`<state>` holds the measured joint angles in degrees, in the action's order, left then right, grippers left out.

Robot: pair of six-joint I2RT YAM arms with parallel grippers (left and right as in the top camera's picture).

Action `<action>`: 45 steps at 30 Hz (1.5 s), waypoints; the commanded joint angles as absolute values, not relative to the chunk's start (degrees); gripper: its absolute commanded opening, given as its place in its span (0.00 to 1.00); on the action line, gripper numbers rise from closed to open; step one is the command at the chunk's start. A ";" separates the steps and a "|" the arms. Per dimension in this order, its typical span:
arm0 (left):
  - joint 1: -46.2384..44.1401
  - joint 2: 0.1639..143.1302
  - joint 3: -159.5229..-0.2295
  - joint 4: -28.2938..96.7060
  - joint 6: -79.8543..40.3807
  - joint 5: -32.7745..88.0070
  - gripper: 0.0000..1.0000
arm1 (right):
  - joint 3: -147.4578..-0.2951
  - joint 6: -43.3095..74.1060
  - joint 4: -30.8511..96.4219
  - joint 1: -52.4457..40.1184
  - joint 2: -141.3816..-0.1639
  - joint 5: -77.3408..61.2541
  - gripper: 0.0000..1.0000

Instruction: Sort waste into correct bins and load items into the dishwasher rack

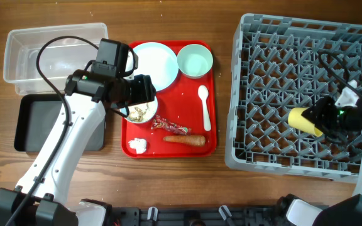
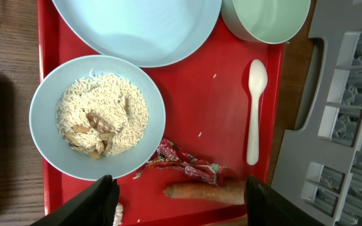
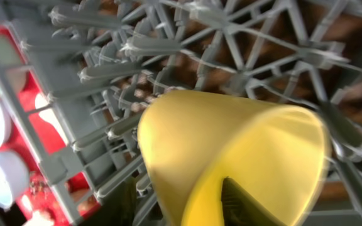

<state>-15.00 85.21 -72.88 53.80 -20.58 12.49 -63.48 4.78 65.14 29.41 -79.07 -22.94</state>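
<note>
- The right claw (image 1: 318,122) is closing on the cup (image 3: 231,144) (one finger (image 3: 244,201) is seen inside its mouth).
- The cup lies on its side on the pegs of the rack (image 1: 256,94), near the rack's middle.
- The left claw (image 2: 180,183) is spread open and empty, hung low over the red tray (image 1: 211,135).
- Between its fingers, the wrapper (image 2: 184,164) and the carrot (image 2: 206,191) are seen, touching each other.
- The bowl (image 2: 97,116) of scraps (image 2: 102,113) is set just beside the wrapper.
- On the same tray are laid the spoon (image 2: 254,110), the plate (image 2: 137,25), the green bowl (image 2: 266,19) and the tissue (image 1: 137,145).
- Left of it, the tub (image 1: 55,50) and the black tray (image 1: 33,122) are placed side by side.
</note>
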 commanded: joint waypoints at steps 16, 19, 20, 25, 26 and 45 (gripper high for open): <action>-15.16 84.47 -73.21 53.67 -19.68 9.47 0.65 | -72.44 -3.11 66.19 20.43 -73.43 -32.05 0.04; -14.81 84.47 -73.21 53.69 -19.70 8.19 0.65 | -72.44 -2.90 64.03 10.68 -73.52 -32.01 0.04; -14.52 84.47 -73.21 53.74 -19.70 7.79 0.65 | -72.44 -2.79 63.02 7.64 -73.63 -31.90 0.05; -11.25 84.42 -73.21 54.37 -19.92 7.81 0.65 | -72.42 2.17 56.47 -7.57 -74.98 -23.70 0.04; -10.33 84.42 -73.21 54.78 -19.90 7.79 0.65 | -72.42 3.86 54.76 -10.59 -75.88 -22.24 0.04; -3.57 84.42 -73.21 56.88 -19.90 7.81 0.67 | -72.42 7.88 39.66 -34.87 -100.40 -16.12 0.22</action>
<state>-3.95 85.21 -72.88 56.82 -20.40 8.36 -71.31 7.38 40.36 -34.79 -99.96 -17.28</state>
